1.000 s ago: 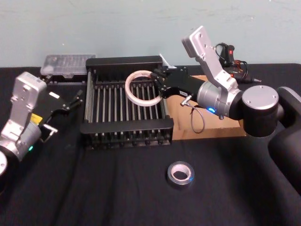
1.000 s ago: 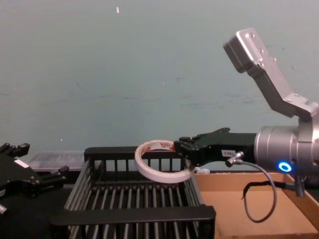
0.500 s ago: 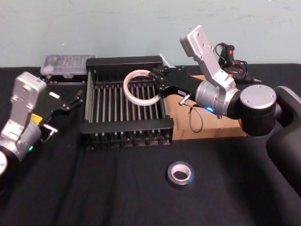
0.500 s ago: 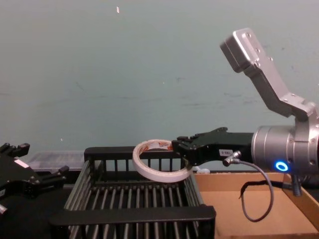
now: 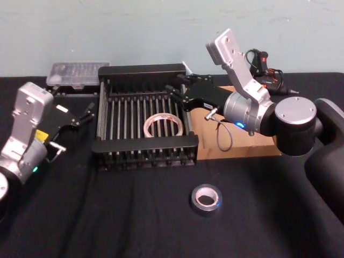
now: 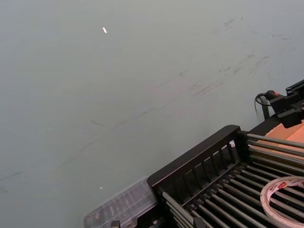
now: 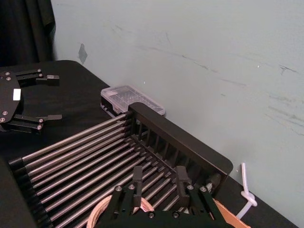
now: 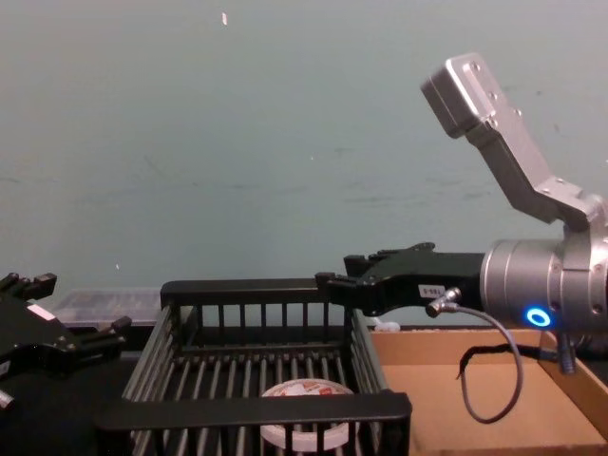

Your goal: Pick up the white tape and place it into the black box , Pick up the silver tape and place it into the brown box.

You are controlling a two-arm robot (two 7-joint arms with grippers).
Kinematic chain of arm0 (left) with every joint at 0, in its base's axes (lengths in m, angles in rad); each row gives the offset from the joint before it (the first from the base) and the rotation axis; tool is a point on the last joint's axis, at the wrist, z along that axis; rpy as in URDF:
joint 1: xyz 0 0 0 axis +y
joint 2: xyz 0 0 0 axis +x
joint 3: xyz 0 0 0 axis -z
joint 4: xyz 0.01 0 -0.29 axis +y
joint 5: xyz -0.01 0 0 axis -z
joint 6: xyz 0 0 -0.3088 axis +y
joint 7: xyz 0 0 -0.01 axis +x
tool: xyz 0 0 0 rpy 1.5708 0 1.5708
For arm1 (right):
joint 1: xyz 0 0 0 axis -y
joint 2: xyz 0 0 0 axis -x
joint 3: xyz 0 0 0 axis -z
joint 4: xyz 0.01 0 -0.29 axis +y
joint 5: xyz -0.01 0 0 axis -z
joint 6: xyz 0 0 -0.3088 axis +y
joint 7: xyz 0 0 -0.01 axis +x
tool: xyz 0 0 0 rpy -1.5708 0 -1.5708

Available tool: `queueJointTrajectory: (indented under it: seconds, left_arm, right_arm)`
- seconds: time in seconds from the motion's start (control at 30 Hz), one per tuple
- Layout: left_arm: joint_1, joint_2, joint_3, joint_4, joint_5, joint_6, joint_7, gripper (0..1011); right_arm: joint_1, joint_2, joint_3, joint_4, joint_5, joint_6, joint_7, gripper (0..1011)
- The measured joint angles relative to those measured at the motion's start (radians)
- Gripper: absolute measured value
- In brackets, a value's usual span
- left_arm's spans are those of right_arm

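The white tape [image 5: 147, 127] lies flat on the bars inside the black box [image 5: 144, 144], toward its near right; it also shows in the chest view [image 8: 302, 437] and the left wrist view [image 6: 280, 184]. My right gripper [image 5: 177, 91] hovers open above the crate's far right part, and nothing sits between its fingers [image 7: 137, 179]. The silver tape [image 5: 200, 208] rests on the black cloth in front of the crate. The brown box [image 5: 252, 144] sits right of the crate, partly under my right arm. My left gripper [image 5: 80, 115] stands open left of the crate.
A clear plastic case [image 5: 75, 72] lies behind the crate's far left corner. A black and red tool with cables [image 5: 263, 64] lies at the back right. The wall stands close behind the table. Black cloth spreads around the silver roll.
My right gripper has opened and let go of the white tape, which dropped from rim height onto the crate's bars. The left arm has not moved.
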Motion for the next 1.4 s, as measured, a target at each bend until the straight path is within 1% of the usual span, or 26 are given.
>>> queueJointTrajectory:
  seconds: [0.07, 0.1, 0.23, 0.27, 0.3, 0.37, 0.47, 0.5, 0.67, 0.83, 0.93, 1.07, 1.17, 1.27, 1.3, 1.37, 1.4]
  left_arm:
    - [0.0, 0.0, 0.0, 0.0, 0.0, 0.0, 0.0, 1001]
    - [0.0, 0.0, 0.0, 0.0, 0.0, 0.0, 0.0, 1001]
    - [0.0, 0.0, 0.0, 0.0, 0.0, 0.0, 0.0, 1001]
    - [0.0, 0.0, 0.0, 0.0, 0.0, 0.0, 0.0, 1001]
    - [0.0, 0.0, 0.0, 0.0, 0.0, 0.0, 0.0, 1002]
    - [0.0, 0.0, 0.0, 0.0, 0.0, 0.0, 0.0, 1001]
    - [0.0, 0.0, 0.0, 0.0, 0.0, 0.0, 0.0, 1001]
    - [0.0, 0.0, 0.0, 0.0, 0.0, 0.0, 0.0, 1001]
    - [0.0, 0.0, 0.0, 0.0, 0.0, 0.0, 0.0, 1002]
    - [0.0, 0.0, 0.0, 0.0, 0.0, 0.0, 0.0, 1001]
    - [0.0, 0.0, 0.0, 0.0, 0.0, 0.0, 0.0, 1001]
    - [0.0, 0.0, 0.0, 0.0, 0.0, 0.0, 0.0, 1001]
    - [0.0, 0.0, 0.0, 0.0, 0.0, 0.0, 0.0, 1001]
    - [0.0, 0.0, 0.0, 0.0, 0.0, 0.0, 0.0, 1001]
    - [0.0, 0.0, 0.0, 0.0, 0.0, 0.0, 0.0, 1001]
    - [0.0, 0.0, 0.0, 0.0, 0.0, 0.0, 0.0, 1001]
    - [0.0, 0.0, 0.0, 0.0, 0.0, 0.0, 0.0, 1001]
  right_arm:
    - [0.0, 0.0, 0.0, 0.0, 0.0, 0.0, 0.0, 476]
    - [0.0, 0.0, 0.0, 0.0, 0.0, 0.0, 0.0, 534]
    - [-0.001, 0.001, 0.0, -0.001, 0.0, 0.001, 0.0, 616]
    - [-0.001, 0.001, 0.0, -0.001, 0.0, 0.001, 0.0, 677]
    - [-0.001, 0.001, 0.0, -0.001, 0.0, 0.001, 0.0, 687]
    - [-0.001, 0.001, 0.0, -0.001, 0.001, 0.001, 0.0, 769]
    - [-0.001, 0.001, 0.0, -0.001, 0.001, 0.001, 0.0, 848]
    - [-0.001, 0.001, 0.0, -0.001, 0.001, 0.001, 0.0, 898]
    - [-0.001, 0.001, 0.0, -0.001, 0.001, 0.001, 0.0, 1002]
    - [-0.005, 0.005, 0.0, -0.008, 0.0, 0.002, -0.001, 1000]
    - [-0.014, 0.015, 0.005, -0.027, 0.001, 0.008, -0.002, 1000]
    - [-0.034, 0.036, 0.018, -0.067, 0.009, 0.024, -0.001, 1000]
    - [-0.063, 0.065, 0.032, -0.125, 0.021, 0.044, 0.0, 1000]
    - [-0.088, 0.088, 0.042, -0.166, 0.03, 0.055, 0.001, 1000]
    - [-0.105, 0.105, 0.049, -0.194, 0.036, 0.061, 0.002, 1000]
    - [-0.125, 0.121, 0.057, -0.221, 0.044, 0.066, 0.004, 1000]
    - [-0.145, 0.139, 0.065, -0.25, 0.052, 0.072, 0.005, 1000]
